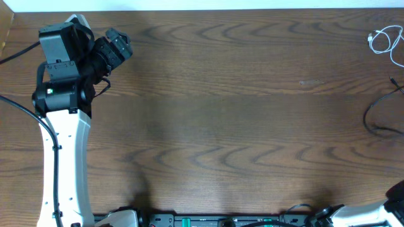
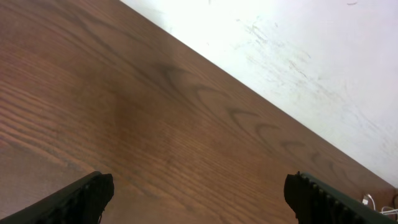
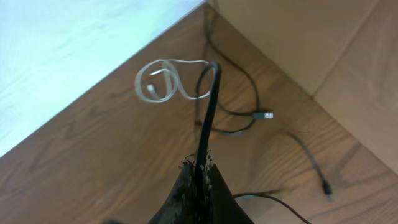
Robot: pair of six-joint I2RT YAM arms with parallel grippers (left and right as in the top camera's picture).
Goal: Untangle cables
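The white cable [image 1: 382, 41] lies coiled at the table's far right back; in the right wrist view its loop [image 3: 158, 84] lies near the table's edge. The black cable [image 1: 379, 120] curves along the right edge of the overhead view. My right gripper [image 3: 200, 165] is shut on the black cable [image 3: 208, 112], which rises from the jaws and arches over beside the white loop. Its plugs [image 3: 266, 115] lie on the wood beyond. My left gripper [image 1: 118, 45] is at the far back left, open and empty, and its two fingertips [image 2: 202, 199] are spread wide over bare wood.
A cardboard wall [image 3: 323, 43] stands along the table's right side behind the cables. The right arm [image 1: 396, 195] shows only at the overhead view's bottom right corner. A thick arm cable [image 1: 19, 53] runs off the left edge. A white surface [image 2: 298, 56] borders the table's back.
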